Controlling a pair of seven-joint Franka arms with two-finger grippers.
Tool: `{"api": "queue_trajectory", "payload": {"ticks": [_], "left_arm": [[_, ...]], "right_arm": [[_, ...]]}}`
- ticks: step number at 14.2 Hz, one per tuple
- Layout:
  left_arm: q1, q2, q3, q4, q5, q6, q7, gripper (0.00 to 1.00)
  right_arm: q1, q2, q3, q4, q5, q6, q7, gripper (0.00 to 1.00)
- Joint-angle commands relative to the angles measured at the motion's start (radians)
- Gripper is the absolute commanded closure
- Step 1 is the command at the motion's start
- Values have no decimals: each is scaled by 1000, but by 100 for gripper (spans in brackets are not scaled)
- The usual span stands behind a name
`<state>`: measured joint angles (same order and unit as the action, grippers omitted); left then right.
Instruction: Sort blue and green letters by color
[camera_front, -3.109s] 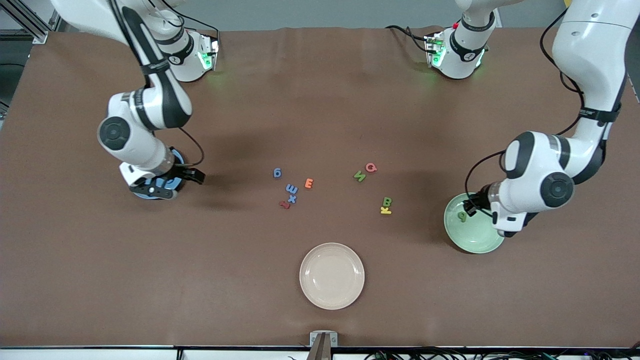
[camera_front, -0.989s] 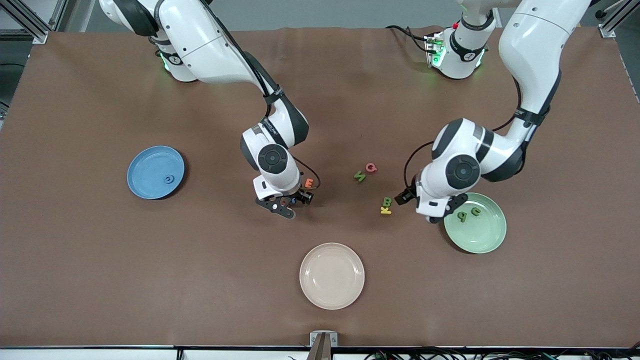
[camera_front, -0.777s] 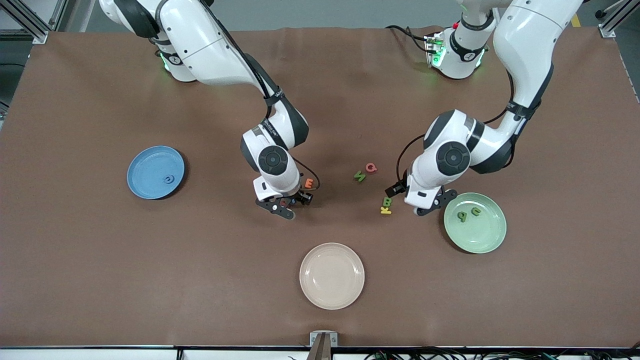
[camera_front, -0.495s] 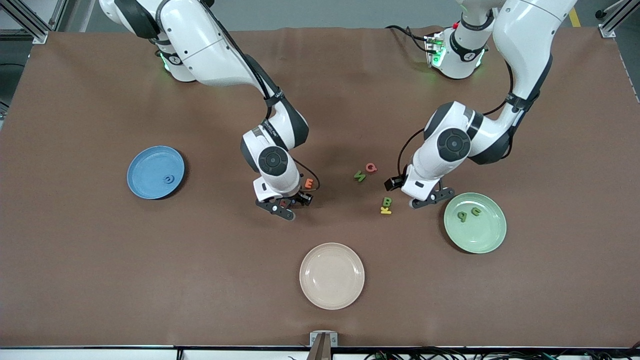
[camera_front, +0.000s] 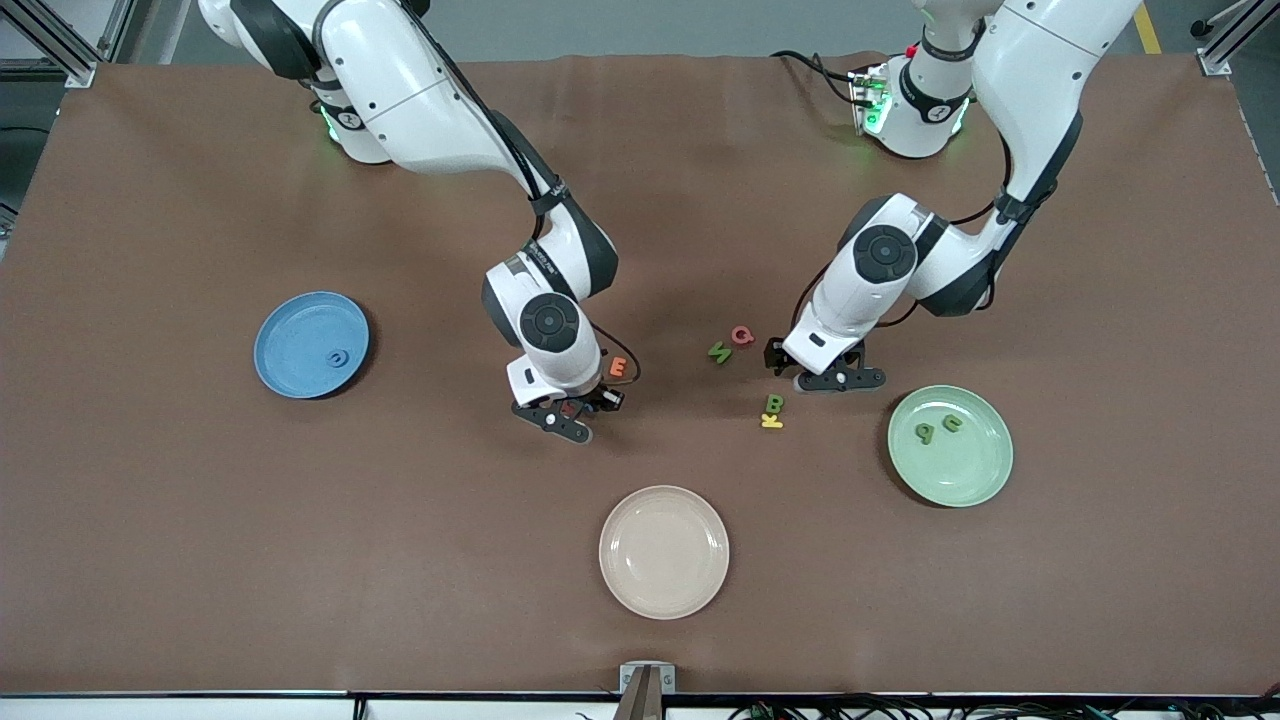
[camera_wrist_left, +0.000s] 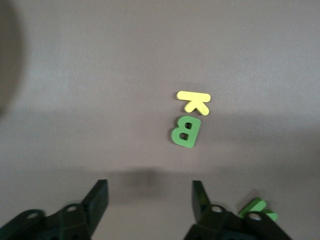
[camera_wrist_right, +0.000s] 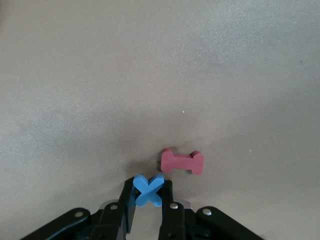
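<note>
1. Table (camera_front: 200, 560): plain brown cloth.
2. Blue plate (camera_front: 300, 340): mid-blue, holding a blue letter (camera_front: 338, 357).
3. Green plate (camera_front: 975, 470): pale green, holding two olive-green letters (camera_front: 925, 432).
4. Middle plate (camera_front: 664, 551): cream.
5. X (camera_wrist_right: 148, 190): mid-blue.
6. Bone-shaped letter (camera_wrist_right: 182, 161): dark red.
7. E (camera_front: 618, 367): orange.
8. G (camera_front: 742, 335): pink.
9. B (camera_wrist_left: 186, 131): green.
10. K (camera_wrist_left: 194, 100): yellow.
11. Arms: white with black joints.

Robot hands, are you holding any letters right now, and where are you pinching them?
The right gripper pinches the blue X by its lower half, beside the dark red letter. The left gripper is open and holds nothing, near the green B.
</note>
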<state>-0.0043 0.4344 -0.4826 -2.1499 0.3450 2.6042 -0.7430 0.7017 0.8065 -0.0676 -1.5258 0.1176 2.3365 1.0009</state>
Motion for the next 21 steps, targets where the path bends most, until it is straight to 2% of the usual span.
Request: {"api": "queue_trajectory", "payload": {"ticks": [1,3,5,8,9,12,16,19,21], "left_arm": [[-9,10,1,16,103,11,13,29],[-9,35,-4,37,163,13,11,31],[-35,56,-10,64,167,13,11,31],[-52,96,-7,103,167,11,13,33],[-54,101,-7,108,172,13,14,33],[-51,135,-10,128,232,13,13,36],[-52,171,-7,153,236,13,14,40],[-48,173,-7,154,249,13,19,42],[-42,179,-7,156,249,13,34,43]], "right_arm": [[-13,11,3,45,-6,-34,2,100],[-36,3,3,106,-4,-179,-1,100],[-85,-16,5,154,0,-316,-43,100],[-152,-84,2,141,-3,-480,-216,100],[-175,-120,0,101,-7,-497,-276,100],[-272,-294,-3,-127,-27,-442,-508,100],[-436,-505,-4,-503,-90,-233,-816,100],[-562,-584,-4,-701,-96,-70,-1026,100],[-626,-596,-4,-790,-96,35,-1132,100]]}}
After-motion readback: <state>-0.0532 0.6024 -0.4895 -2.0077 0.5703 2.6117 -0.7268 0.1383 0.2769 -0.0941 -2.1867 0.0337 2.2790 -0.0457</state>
